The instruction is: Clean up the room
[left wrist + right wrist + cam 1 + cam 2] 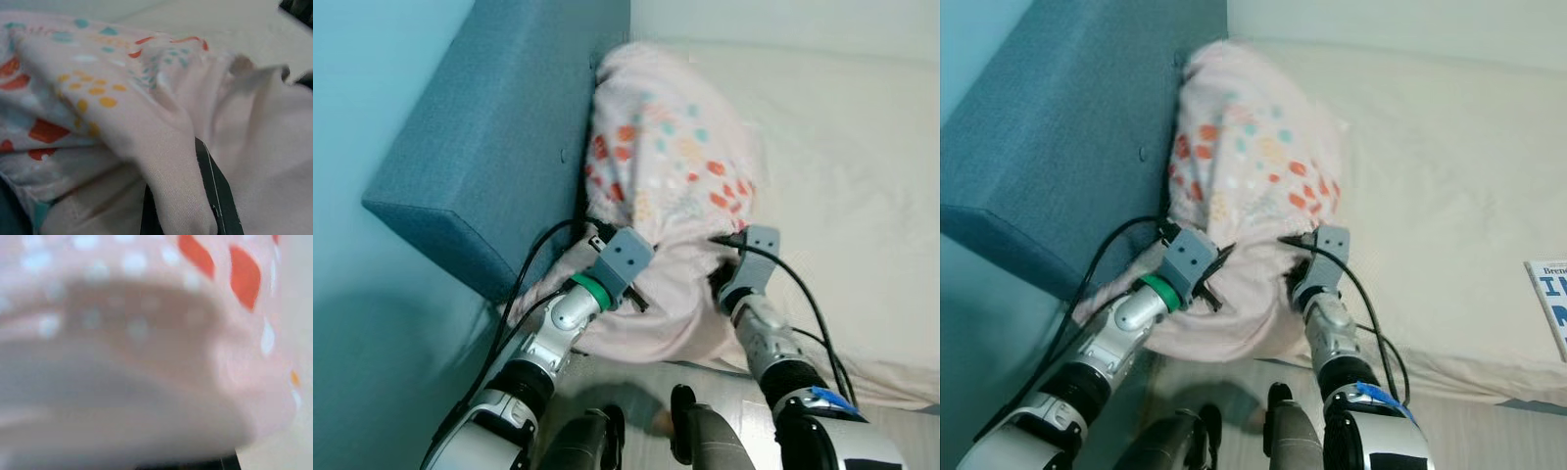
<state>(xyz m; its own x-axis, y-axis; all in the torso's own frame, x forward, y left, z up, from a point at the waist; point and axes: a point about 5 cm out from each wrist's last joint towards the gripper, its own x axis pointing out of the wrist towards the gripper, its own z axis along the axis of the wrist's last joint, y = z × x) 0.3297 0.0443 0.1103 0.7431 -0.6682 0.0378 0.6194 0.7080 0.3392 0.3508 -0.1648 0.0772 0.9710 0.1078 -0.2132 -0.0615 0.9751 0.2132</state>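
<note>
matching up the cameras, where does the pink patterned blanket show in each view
Left eye: pink patterned blanket centre, against blue headboard.
Right eye: centre-left, same headboard beside it.
Left wrist: a fold over a black finger.
Right wrist: blurred, close up.
Shared landmark: its orange spots.

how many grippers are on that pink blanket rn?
2. Left gripper is at the pink patterned fabric bundle's side nearest the blue padded headboard, fabric pinched between its fingers. Right gripper presses the opposite side, fingertips hidden.

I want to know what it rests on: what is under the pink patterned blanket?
The pink patterned blanket lies on the cream mattress, beside the blue headboard. Whatever lies beneath its bulk is covered.
</note>
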